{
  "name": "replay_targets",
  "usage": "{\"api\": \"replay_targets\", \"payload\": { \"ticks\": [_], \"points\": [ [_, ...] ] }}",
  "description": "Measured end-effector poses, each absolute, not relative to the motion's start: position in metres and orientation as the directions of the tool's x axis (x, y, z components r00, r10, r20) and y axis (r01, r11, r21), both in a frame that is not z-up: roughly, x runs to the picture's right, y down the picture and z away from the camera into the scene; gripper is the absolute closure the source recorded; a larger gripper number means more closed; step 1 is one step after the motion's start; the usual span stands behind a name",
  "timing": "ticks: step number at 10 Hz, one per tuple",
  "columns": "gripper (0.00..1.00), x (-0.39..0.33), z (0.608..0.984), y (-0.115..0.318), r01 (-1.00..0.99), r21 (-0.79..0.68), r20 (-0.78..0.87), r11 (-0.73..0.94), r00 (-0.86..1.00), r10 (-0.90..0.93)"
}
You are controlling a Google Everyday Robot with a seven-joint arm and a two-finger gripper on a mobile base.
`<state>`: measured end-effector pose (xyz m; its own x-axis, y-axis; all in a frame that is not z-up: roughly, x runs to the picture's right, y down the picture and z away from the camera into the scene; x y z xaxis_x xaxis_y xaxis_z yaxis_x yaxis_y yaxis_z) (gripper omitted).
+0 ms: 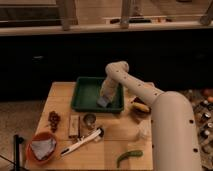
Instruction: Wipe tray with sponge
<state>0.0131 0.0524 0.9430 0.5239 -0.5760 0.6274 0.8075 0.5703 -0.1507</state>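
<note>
**Sponge at the Right Front of the Green Tray**

A bluish sponge [103, 103] lay inside the green tray [83, 94], near its right front corner. The tool [105, 97] reached down onto it from above; its grip state could not be told. The tray rested on the wooden surface [60, 100], a small can [89, 120] just before it.

Arm [167, 125]: cream-white, smooth shell, built of rounded tubular segments. The fattest segment lies right of and below the gripper [103, 101], with slimmer ones closer to it. Small dark dots, perhaps screws, mark the fat segment's side and the rounded joint cap above the gripper. The gripper ends the thinnest segment, down in the green tray [88, 94], toward its front right.
</note>
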Motion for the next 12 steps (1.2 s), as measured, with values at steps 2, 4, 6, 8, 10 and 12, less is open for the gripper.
{"api": "replay_targets", "payload": {
  "ticks": [2,4,6,8,10,12],
  "points": [
    [0.99,0.008,0.954,0.042,0.806,-0.161,0.606,0.57,0.536,-0.588],
    [0.99,-0.006,0.962,0.034,0.809,-0.159,0.603,0.566,0.534,-0.593],
    [0.99,-0.027,0.962,0.034,0.825,-0.139,0.618,0.547,0.504,-0.603],
    [0.99,-0.049,0.954,0.045,0.854,-0.096,0.652,0.512,0.442,-0.616],
    [0.99,-0.054,0.941,0.059,0.869,-0.066,0.676,0.49,0.4,-0.619],
    [0.99,-0.04,0.933,0.068,0.864,-0.066,0.683,0.499,0.404,-0.608]
  ]
}}
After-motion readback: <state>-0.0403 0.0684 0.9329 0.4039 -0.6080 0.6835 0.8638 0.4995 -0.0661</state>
